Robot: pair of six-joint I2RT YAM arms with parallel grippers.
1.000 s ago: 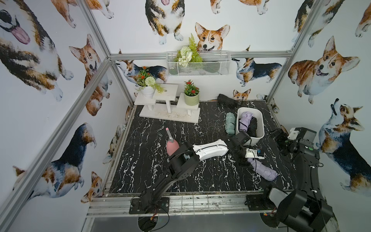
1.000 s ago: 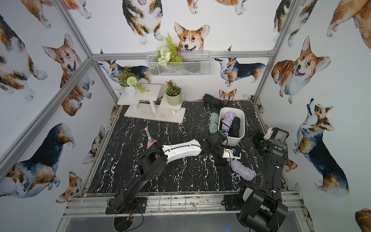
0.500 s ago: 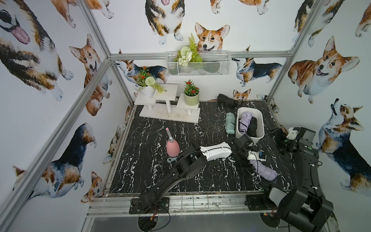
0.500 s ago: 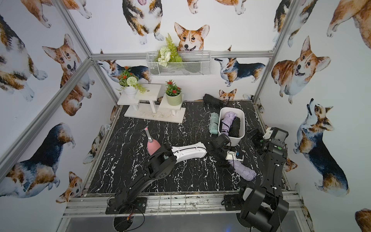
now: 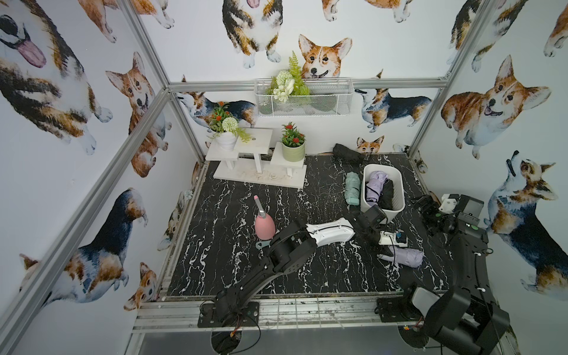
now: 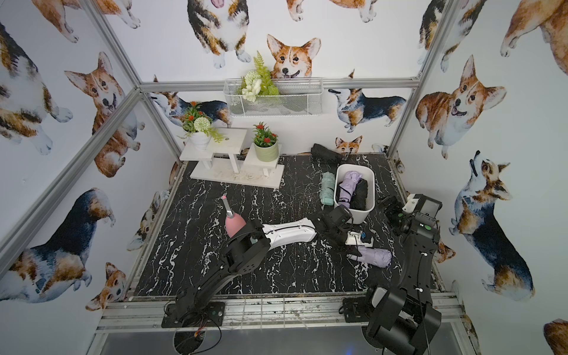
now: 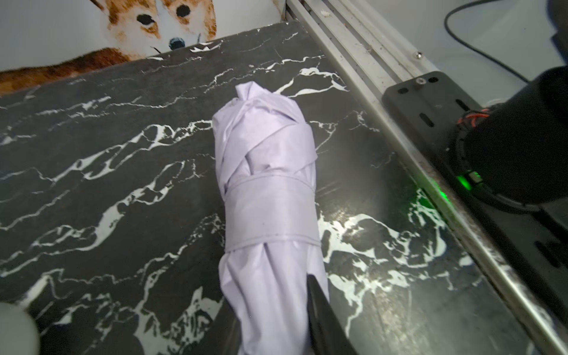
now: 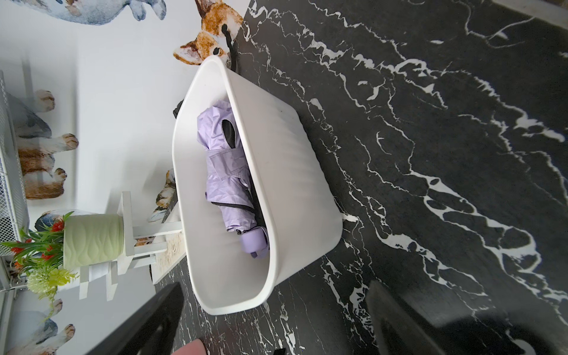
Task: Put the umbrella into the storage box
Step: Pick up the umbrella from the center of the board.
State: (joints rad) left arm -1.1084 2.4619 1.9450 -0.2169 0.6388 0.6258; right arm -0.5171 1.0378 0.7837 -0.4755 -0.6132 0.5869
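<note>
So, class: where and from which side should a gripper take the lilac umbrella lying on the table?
Take the lilac umbrella across its narrow width near the wrap strap, coming from above. It lies flat, a long roll with both sides free, so jaws should straddle it.

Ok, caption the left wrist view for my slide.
Left gripper gripping the folded lilac umbrella lying on the black marble table.

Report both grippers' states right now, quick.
Left gripper: shut on the lavender umbrella, fingers pressed to either side of it.
Right gripper: open, holding nothing.
</note>
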